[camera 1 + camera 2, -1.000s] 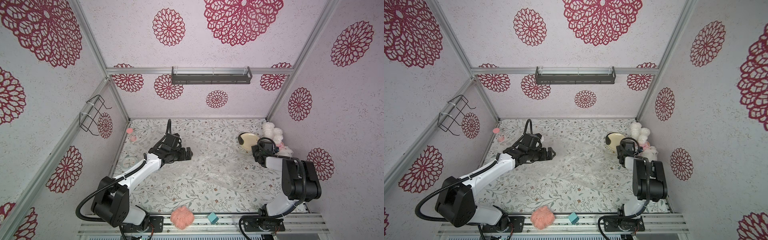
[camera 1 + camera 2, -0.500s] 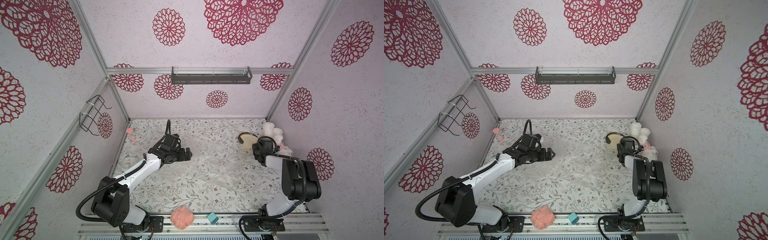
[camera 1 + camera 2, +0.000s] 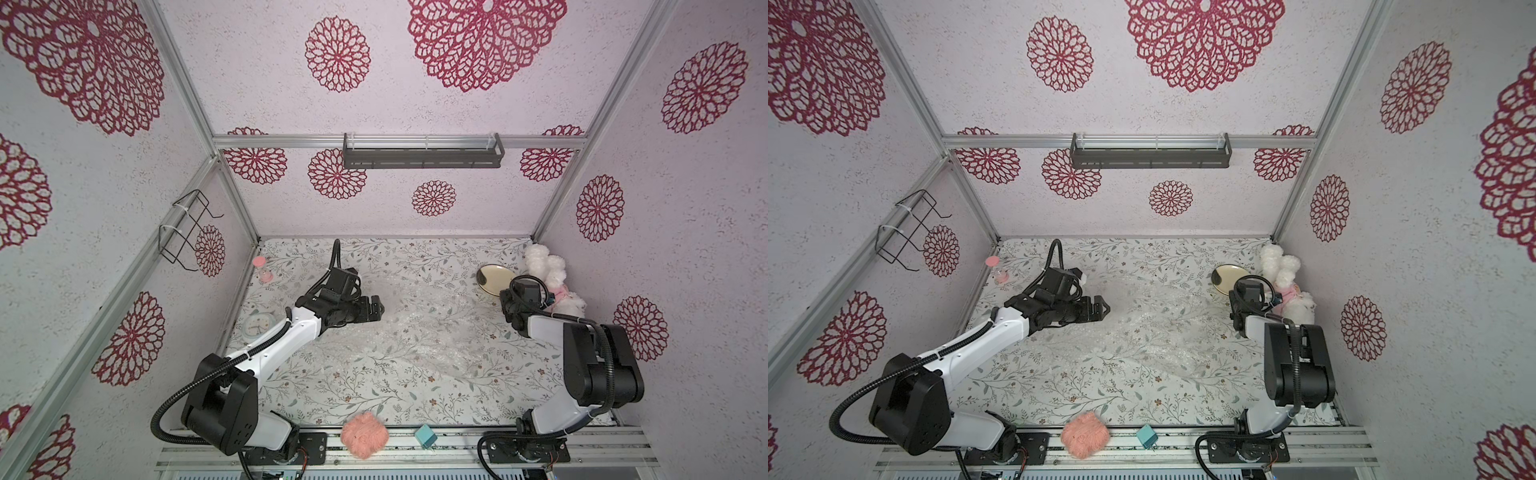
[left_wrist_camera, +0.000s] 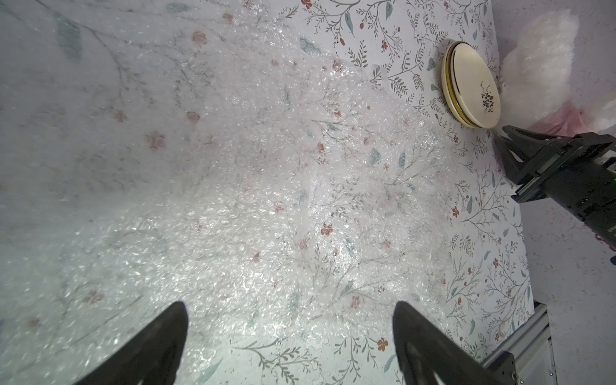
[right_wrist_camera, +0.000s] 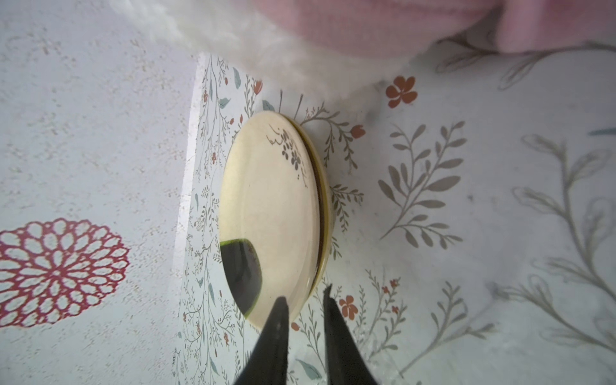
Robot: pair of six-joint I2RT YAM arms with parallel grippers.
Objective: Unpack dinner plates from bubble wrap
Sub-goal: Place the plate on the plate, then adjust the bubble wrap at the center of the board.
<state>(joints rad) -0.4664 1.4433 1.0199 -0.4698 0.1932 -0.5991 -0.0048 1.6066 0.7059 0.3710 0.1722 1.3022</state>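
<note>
The dinner plates (image 3: 488,279) (image 3: 1224,277) lie stacked at the table's back right, bare of wrap. The top plate is cream with a dark flower motif (image 5: 276,200), and a yellow rim shows under it (image 4: 473,90). The bubble wrap (image 3: 432,332) (image 3: 1154,332) (image 4: 233,186) lies spread flat across the middle of the table. My left gripper (image 3: 376,308) (image 3: 1100,308) (image 4: 290,305) hovers wide open over the wrap's left edge, holding nothing. My right gripper (image 5: 305,293) (image 4: 501,134) sits at the stack's near rim with a narrow gap between its jaws. A plate's edge and the table show in that gap.
A white plush toy in pink (image 3: 548,278) sits against the right wall beside the plates. A round clock (image 3: 258,325) and a pink hourglass (image 3: 262,268) stand by the left wall. A pink yarn ball (image 3: 365,434) and a teal block (image 3: 426,436) rest on the front rail.
The right gripper's jaws have parted from shut to a narrow gap at the plates' rim. The left arm has barely shifted and stays open.
</note>
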